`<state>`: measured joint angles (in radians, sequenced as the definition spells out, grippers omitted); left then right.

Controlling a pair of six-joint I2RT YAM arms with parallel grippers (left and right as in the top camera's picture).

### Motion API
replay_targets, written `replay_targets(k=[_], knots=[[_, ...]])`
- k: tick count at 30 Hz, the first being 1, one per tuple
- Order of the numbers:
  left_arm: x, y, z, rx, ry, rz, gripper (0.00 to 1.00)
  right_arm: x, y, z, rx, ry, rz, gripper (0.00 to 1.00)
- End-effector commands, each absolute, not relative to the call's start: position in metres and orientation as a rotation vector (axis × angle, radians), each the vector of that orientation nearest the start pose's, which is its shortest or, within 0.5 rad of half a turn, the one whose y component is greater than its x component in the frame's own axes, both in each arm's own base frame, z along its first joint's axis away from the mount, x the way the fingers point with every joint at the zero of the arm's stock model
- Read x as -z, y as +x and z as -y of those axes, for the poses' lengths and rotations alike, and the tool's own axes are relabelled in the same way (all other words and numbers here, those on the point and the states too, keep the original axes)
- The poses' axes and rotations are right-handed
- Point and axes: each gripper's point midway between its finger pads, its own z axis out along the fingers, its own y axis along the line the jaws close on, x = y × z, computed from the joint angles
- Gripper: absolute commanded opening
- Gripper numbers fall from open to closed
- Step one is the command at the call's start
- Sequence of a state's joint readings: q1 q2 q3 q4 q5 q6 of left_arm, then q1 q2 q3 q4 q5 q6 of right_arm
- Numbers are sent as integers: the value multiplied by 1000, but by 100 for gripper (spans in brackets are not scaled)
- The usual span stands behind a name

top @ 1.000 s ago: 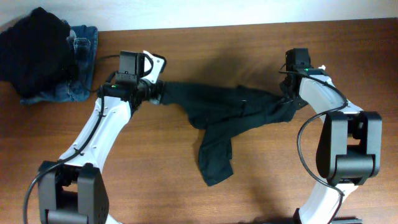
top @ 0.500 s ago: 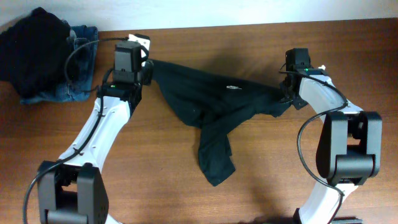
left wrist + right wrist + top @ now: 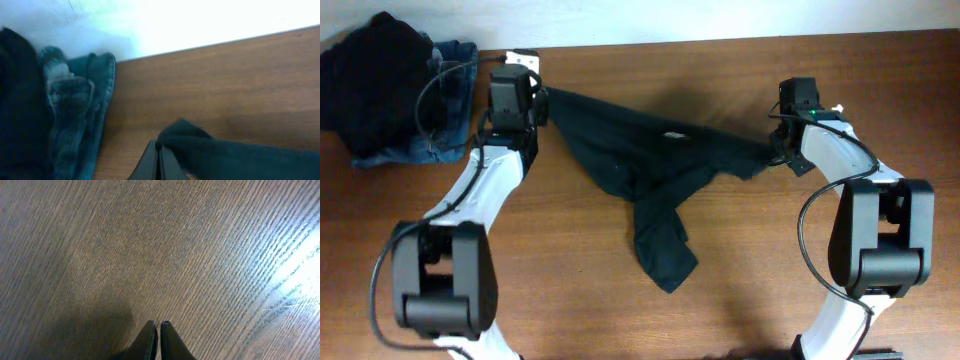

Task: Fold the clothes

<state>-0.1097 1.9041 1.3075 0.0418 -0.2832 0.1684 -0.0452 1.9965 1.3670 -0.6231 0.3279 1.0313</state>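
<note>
T-shirt (image 3: 650, 175): strung across the surface (image 3: 620, 310) between both arms, toward 12 o'clock, a bunched part trailing to 6 o'clock
Left jaws: pinching its 9 o'clock end
Right jaws: pinching its 3 o'clock end
Jeans (image 3: 455, 95): 10 o'clock corner

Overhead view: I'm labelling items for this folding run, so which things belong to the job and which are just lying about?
Job in hand:
- dark T-shirt, stretched between the grippers
- left gripper, shut on it
- right gripper, shut on it

Lying about:
- blue jeans, far left corner
- black garment heap, partly over them
</note>
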Motion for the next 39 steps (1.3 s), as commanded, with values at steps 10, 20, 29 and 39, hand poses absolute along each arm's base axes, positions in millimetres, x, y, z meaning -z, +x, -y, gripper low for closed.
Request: replay_targets(k=[10, 20, 29, 39], knots=[[-134, 553, 11, -369, 128, -2137, 95, -36, 436, 81, 225, 1437, -2262, 9], [-161, 472, 85, -146, 359, -2332, 99, -37, 436, 83, 236, 1436, -2258, 29], [-99, 396, 103, 84, 11, -2751, 99, -36, 435, 82, 234, 1437, -2265, 30], [-59, 385, 150, 494, -72, -2889, 99, -34, 431, 79, 228, 1442, -2288, 30]])
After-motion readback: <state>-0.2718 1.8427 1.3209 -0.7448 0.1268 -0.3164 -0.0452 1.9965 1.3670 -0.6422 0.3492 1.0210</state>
